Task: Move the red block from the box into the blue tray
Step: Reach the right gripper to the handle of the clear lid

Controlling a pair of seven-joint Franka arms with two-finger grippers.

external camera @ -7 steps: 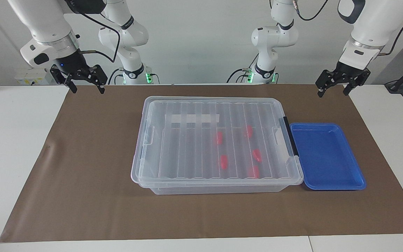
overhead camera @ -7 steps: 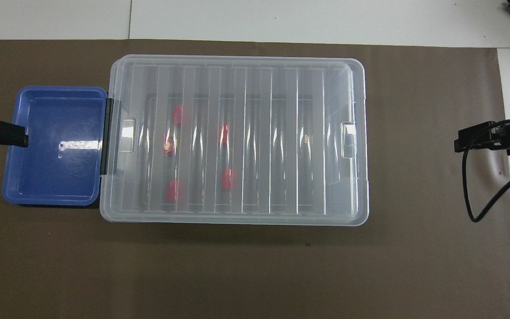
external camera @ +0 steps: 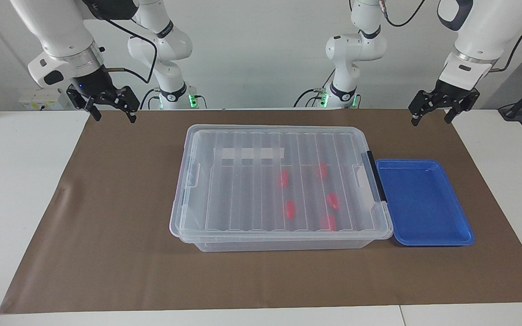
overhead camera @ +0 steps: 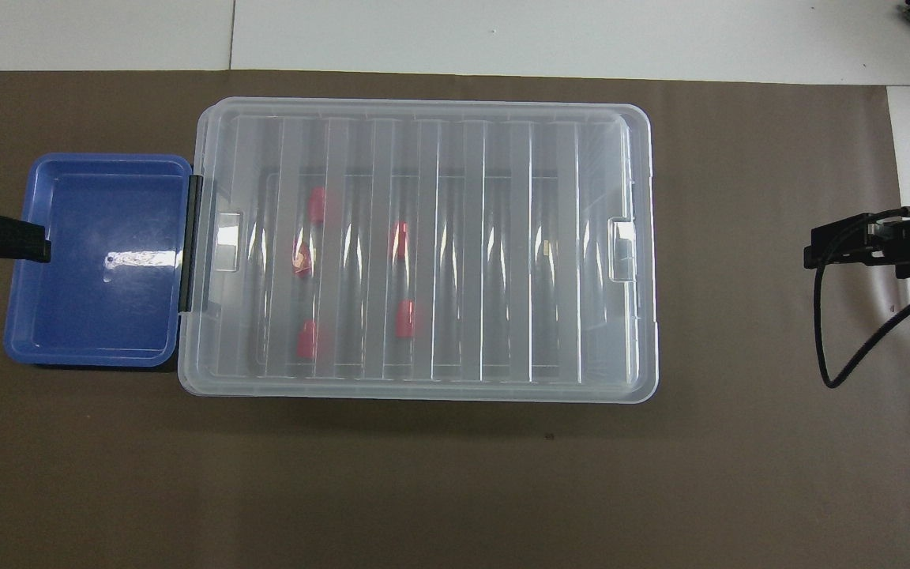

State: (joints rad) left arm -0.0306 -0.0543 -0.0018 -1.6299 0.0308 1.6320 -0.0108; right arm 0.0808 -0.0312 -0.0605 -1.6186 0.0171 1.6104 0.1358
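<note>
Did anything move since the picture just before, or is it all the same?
Only a little. The right pincer drifted slightly toward the box, high above the brown mat; it is open and holds nothing. The left pincer waits open. The lid is on, the red blocks lie inside, and the blue tray is bare.

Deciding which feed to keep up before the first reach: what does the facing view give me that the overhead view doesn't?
Only the facing view shows much of both arms, with the left gripper and right gripper open and raised over the brown mat's robot-side corners, and the box's side wall under its lid.

Only the overhead view shows the box and blue tray in plan, side by side.

Both show the lid on, five red blocks inside, the black clip handle toward the empty tray.
</note>
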